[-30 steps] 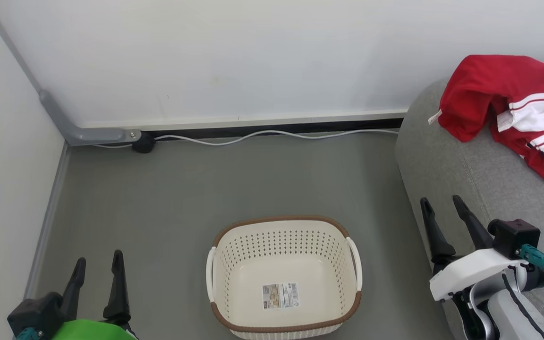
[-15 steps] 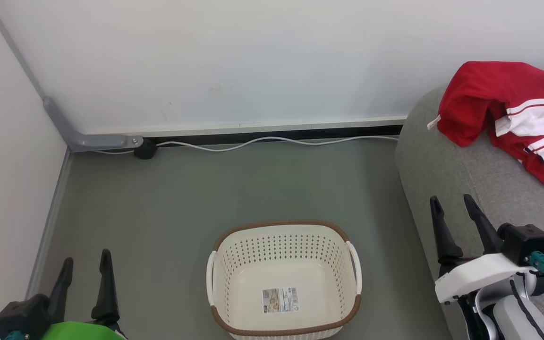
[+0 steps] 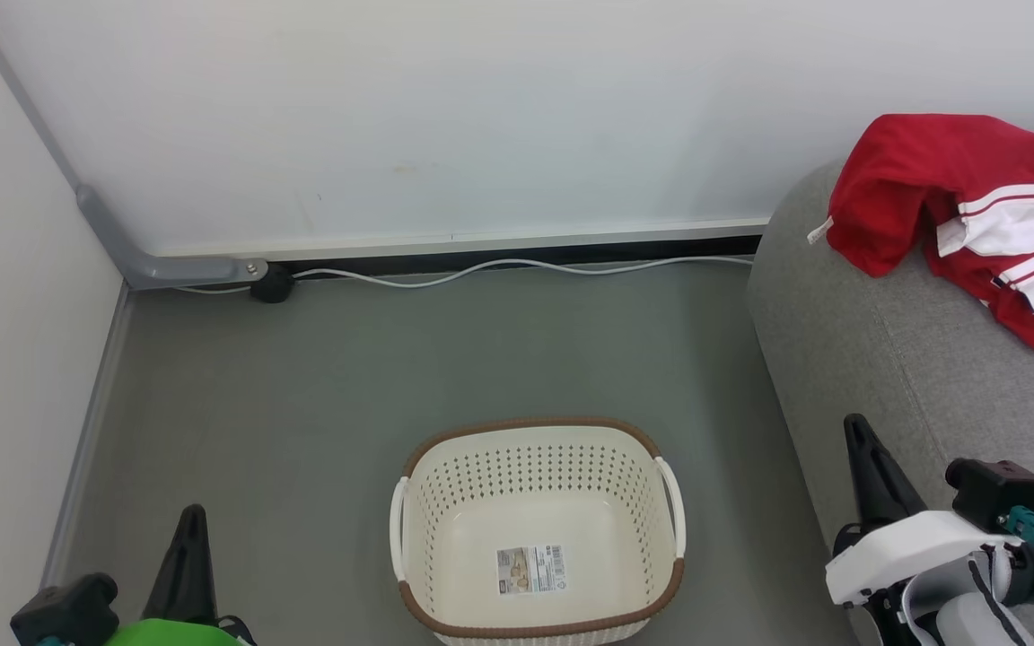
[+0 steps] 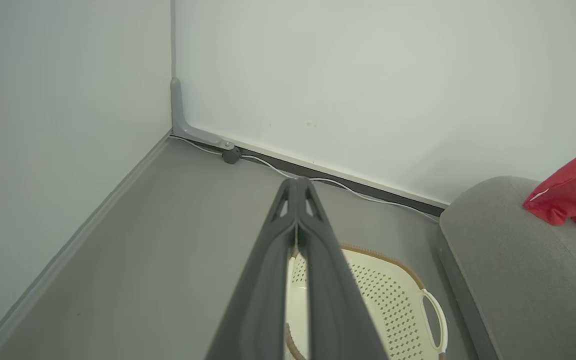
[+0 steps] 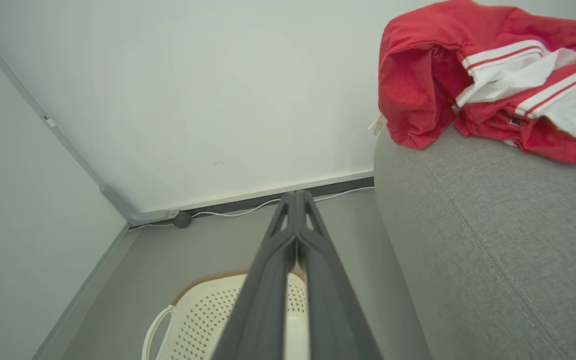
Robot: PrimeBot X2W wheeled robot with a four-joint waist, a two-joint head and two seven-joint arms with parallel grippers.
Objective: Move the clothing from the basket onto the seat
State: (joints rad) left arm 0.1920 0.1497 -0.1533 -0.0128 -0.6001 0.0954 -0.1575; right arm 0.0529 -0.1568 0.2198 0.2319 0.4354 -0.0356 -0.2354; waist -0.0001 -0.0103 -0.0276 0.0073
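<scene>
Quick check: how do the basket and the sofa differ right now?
The basket is empty, just a label on its floor; the sofa carries the red-and-white clothing. The basket is cream perforated plastic with a brown rim; the sofa is plain grey fabric. The basket is far smaller than the sofa. Both have rounded corners and stand on the grey floor.

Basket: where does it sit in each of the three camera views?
Head view: basket at bottom centre, on the floor.
Left wrist view: basket at the bottom, right of centre.
Right wrist view: basket at the bottom, left of centre.
Shared landmark: black plug at the grey conduit end.
</scene>
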